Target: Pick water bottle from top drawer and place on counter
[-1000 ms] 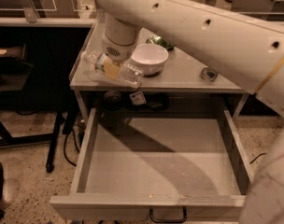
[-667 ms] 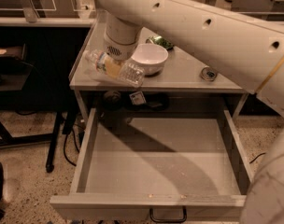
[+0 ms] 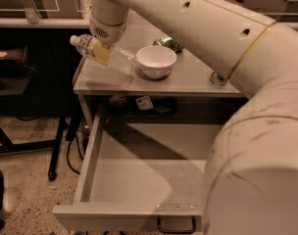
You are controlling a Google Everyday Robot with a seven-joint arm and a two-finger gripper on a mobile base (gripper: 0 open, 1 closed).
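Note:
The water bottle (image 3: 115, 56) is a clear ribbed bottle with a white cap pointing left. It lies almost level and tilted in my gripper (image 3: 103, 52), which is shut on its middle. The bottle hangs just above the left part of the grey counter (image 3: 188, 77), next to a white bowl (image 3: 157, 61). Its shadow falls on the counter below it. The top drawer (image 3: 139, 175) is pulled fully open below the counter, and its flat bottom is bare. Its dark wire handle (image 3: 176, 226) shows at the front.
My large white arm fills the upper and right side of the view. A green object (image 3: 169, 44) lies behind the bowl, and a small round piece (image 3: 217, 77) sits on the counter's right. Dark table legs and cables (image 3: 61, 141) stand to the left.
My gripper has moved up and to the left with the bottle. The bottle's cap now sticks out past the counter's left side. The bowl and drawer have not moved.

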